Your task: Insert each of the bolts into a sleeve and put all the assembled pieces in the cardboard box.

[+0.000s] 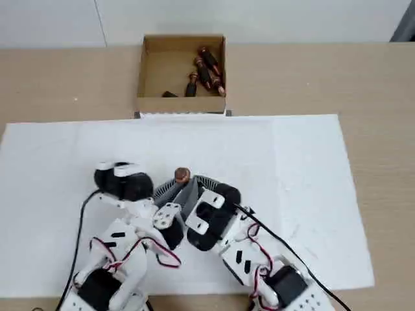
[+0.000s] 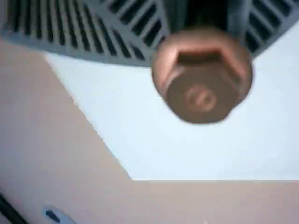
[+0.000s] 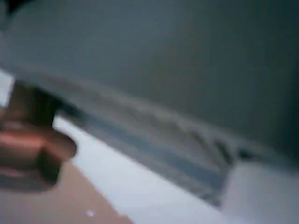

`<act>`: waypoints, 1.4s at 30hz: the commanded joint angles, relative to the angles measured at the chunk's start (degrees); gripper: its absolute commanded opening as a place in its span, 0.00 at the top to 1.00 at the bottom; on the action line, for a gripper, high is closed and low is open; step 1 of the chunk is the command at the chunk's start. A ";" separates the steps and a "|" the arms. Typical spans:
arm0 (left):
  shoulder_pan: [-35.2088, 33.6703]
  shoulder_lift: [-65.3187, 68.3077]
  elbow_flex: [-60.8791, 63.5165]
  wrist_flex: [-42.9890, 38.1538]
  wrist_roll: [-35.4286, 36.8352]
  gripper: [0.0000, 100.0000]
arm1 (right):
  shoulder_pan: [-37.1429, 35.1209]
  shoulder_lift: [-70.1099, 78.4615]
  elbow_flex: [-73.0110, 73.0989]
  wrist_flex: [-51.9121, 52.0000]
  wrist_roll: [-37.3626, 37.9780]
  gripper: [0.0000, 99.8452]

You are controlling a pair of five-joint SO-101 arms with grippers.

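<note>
Both arms are nose to nose over the sheet: left gripper (image 1: 176, 188) and right gripper (image 1: 198, 184) meet tip to tip, and the copper bolt (image 1: 181, 173) sits right at that meeting point, just ahead of both. Which gripper is clamped on it, or whether either is, I cannot tell; they crowd each other too closely.

From the left wrist the bolt (image 2: 202, 77) shows its hex head end-on, with a dark shape behind it that I take for a sleeve.

This looks like the mating step. The trick is to keep the bolt's axis in line with the sleeve and push straight, one side holding firm while the other feeds. Any tilt is likely to jam it.

Then comes the carry. The cardboard box (image 1: 148, 65) lies well ahead of the grippers, so lift enough to clear its near wall. Assembled pieces (image 1: 207, 68) already lie along its right side.

Under the grippers is a white paper sheet (image 1: 292, 181) spread over the tan bench (image 1: 376, 84). A pale wall (image 1: 259, 16) runs beyond the bench, and a black cable (image 1: 280, 241) trails behind the right arm.
</note>
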 commanded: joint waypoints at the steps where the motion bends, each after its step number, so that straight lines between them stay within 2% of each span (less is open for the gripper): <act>1: 4.22 -0.18 0.66 4.40 -2.02 1.00 | -0.48 -0.84 -2.29 -1.89 0.62 1.00; 8: 3.78 -0.18 1.45 5.27 -2.02 0.99 | -0.48 -0.84 -1.93 -1.89 0.53 1.00; 11: 0.18 -0.18 1.45 5.19 -2.29 0.90 | -0.48 -0.84 -1.93 -1.89 0.53 1.00; 14: -2.90 -0.18 1.45 5.19 -5.89 0.78 | -0.48 -0.84 -1.85 -1.89 0.44 1.00; 16: -4.31 -0.18 1.01 5.19 -7.12 0.76 | -0.48 -0.84 -1.85 -1.80 0.44 1.00; 29: -5.19 0.00 -10.07 5.63 -7.38 0.76 | -0.40 -0.84 -0.70 -1.89 0.35 1.00; 36: -8.53 -0.18 -12.26 5.27 -7.30 0.92 | -0.40 -0.84 -0.62 -1.89 0.35 1.00; 42: -13.71 -0.18 -11.47 5.54 -7.30 0.99 | -0.40 -0.84 -0.62 -1.89 0.35 1.00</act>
